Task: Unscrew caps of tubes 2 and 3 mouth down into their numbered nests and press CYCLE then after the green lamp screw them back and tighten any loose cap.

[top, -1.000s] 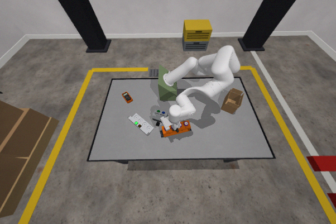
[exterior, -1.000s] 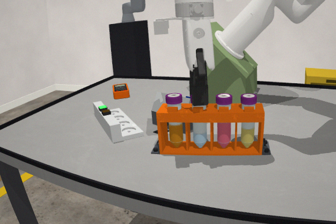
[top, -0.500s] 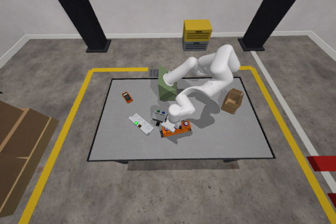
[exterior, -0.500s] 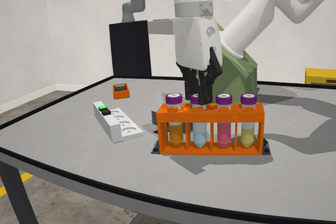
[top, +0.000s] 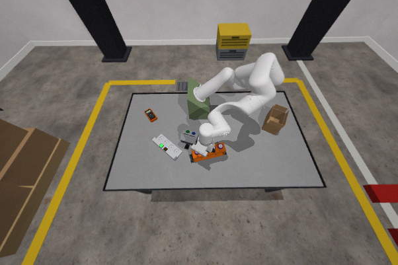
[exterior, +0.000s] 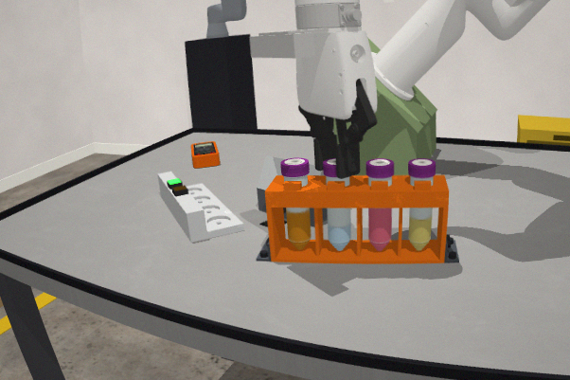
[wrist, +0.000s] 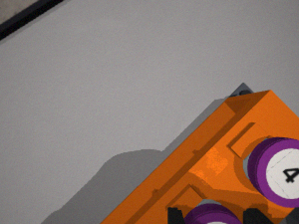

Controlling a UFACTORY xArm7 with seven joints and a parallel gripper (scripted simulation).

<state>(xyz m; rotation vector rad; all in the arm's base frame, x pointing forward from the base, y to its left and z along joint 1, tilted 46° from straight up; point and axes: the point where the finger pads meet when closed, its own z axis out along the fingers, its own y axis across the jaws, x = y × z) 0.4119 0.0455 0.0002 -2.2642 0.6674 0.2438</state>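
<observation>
The orange decapping station (exterior: 357, 217) holds four tubes, each with a purple cap. My gripper (exterior: 338, 167) reaches straight down and is shut on the cap of tube 3 (exterior: 331, 167), second from the left in the exterior view. In the wrist view this cap (wrist: 214, 217) sits between my two fingers at the bottom edge, next to the cap marked 4 (wrist: 279, 173). The caps of tube 2 (exterior: 380, 168) and tube 1 (exterior: 421, 167) sit on their tubes. The white cap tray (exterior: 199, 209) shows empty nests and a lit green lamp (exterior: 174, 183).
The key housing (top: 189, 135) stands just behind the station, between it and a green block (exterior: 402, 127). An orange meter (exterior: 204, 153) lies at the far left of the table. An open cardboard box (top: 275, 119) lies to the right.
</observation>
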